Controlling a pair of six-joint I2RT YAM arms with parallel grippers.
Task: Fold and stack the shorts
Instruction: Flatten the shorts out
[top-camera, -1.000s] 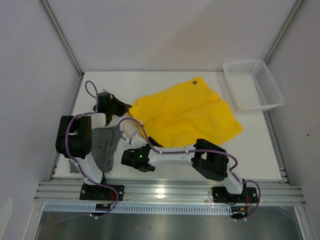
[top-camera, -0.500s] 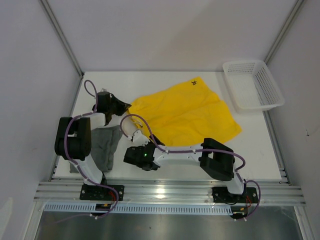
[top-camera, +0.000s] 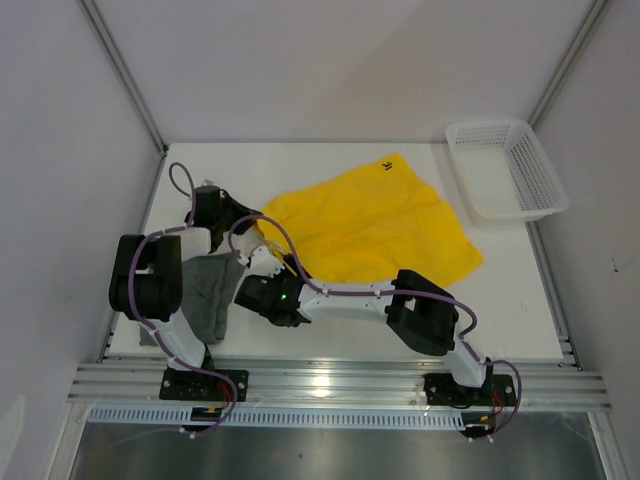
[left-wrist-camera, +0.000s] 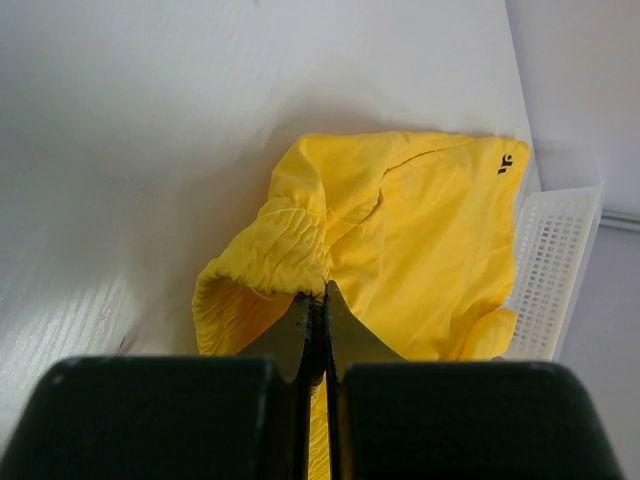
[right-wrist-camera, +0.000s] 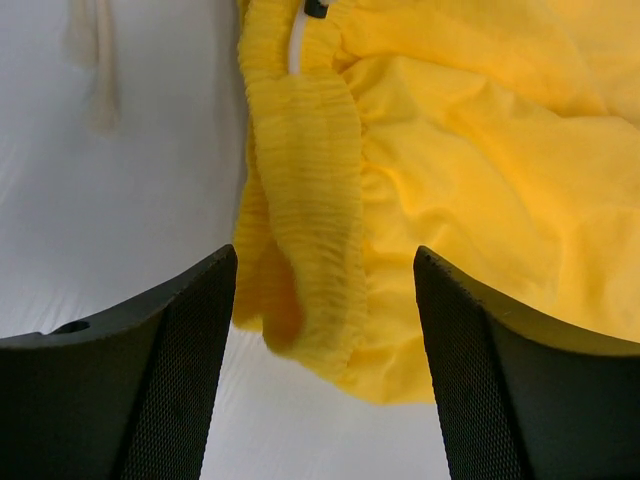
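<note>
The yellow shorts (top-camera: 370, 225) lie spread across the middle of the table, with a small dark tag (top-camera: 386, 166) at the far edge. My left gripper (top-camera: 252, 213) is shut on their gathered waistband at the far left corner, as the left wrist view (left-wrist-camera: 318, 292) shows. My right gripper (top-camera: 268, 265) is open at their near left corner. In the right wrist view (right-wrist-camera: 325, 255) its jaws stand on either side of the ribbed waistband (right-wrist-camera: 305, 200), not touching it. The dark grey shorts (top-camera: 212, 290) lie folded beside the left arm's base.
A white mesh basket (top-camera: 505, 170) stands at the far right corner and shows in the left wrist view (left-wrist-camera: 555, 270). The table's white surface (top-camera: 520, 290) shows to the right of the yellow shorts. The enclosure's walls rise on both sides.
My right arm has reached further left and away from its base, bringing its open jaws around the near left corner of the yellow shorts. The left gripper holds still.
</note>
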